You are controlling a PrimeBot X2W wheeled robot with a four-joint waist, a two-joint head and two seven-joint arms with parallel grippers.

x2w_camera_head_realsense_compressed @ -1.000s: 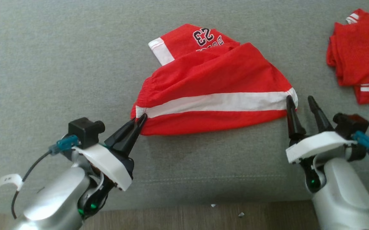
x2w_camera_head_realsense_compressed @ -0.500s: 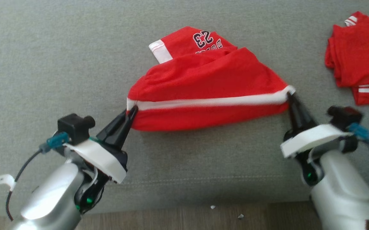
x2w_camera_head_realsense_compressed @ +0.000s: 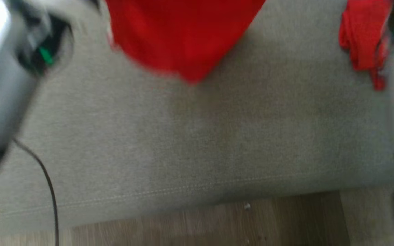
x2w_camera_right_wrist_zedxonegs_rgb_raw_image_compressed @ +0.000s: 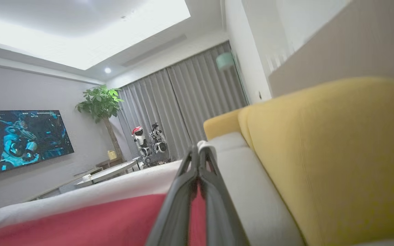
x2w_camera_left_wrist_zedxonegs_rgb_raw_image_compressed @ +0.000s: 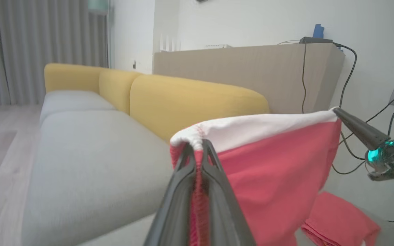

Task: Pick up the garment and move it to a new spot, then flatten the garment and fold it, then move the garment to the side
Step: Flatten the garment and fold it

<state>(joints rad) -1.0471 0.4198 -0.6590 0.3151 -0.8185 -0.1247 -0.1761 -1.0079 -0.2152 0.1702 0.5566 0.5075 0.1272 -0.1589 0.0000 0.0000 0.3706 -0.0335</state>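
Between the two grippers, above the grey sofa seat (x2w_camera_head_realsense_compressed: 197,136), the garment (x2w_camera_left_wrist_zedxonegs_rgb_raw_image_compressed: 272,171) hung like a sheet: red cloth with a white band pulled nearly straight along its top edge and the red part draping below. The left gripper (x2w_camera_left_wrist_zedxonegs_rgb_raw_image_compressed: 198,145) was clamped on one end of that band, fingers pressed together with bunched red hem between them. The right gripper (x2w_camera_right_wrist_zedxonegs_rgb_raw_image_compressed: 198,150) pinched the other end, fingers closed on the white corner. The head view was badly blurred: the red cloth sat at top centre, its lower edge narrowing to a rounded tip over the seat. Couldn't tell whether that tip touched the cushion. A second red garment (x2w_camera_head_realsense_compressed: 362,41) lay folded on the seat, off to the robot's right and well apart from the held one. The seat was grey woven fabric with a stitched seam near its front edge, and a wood-look floor (x2w_camera_head_realsense_compressed: 217,222) showed below it. A thin dark cable (x2w_camera_head_realsense_compressed: 46,181) ran down past the left forearm. Yellow backrest cushions (x2w_camera_left_wrist_zedxonegs_rgb_raw_image_compressed: 197,99) stood behind the seat, with a beige panel (x2w_camera_left_wrist_zedxonegs_rgb_raw_image_compressed: 251,68) behind them and wires trailing down its side. Further out in the room were grey curtains (x2w_camera_right_wrist_zedxonegs_rgb_raw_image_compressed: 183,102), a lit wall screen (x2w_camera_right_wrist_zedxonegs_rgb_raw_image_compressed: 19,136), a potted plant (x2w_camera_right_wrist_zedxonegs_rgb_raw_image_compressed: 101,102) and small robot figures (x2w_camera_right_wrist_zedxonegs_rgb_raw_image_compressed: 149,140) by the curtains.
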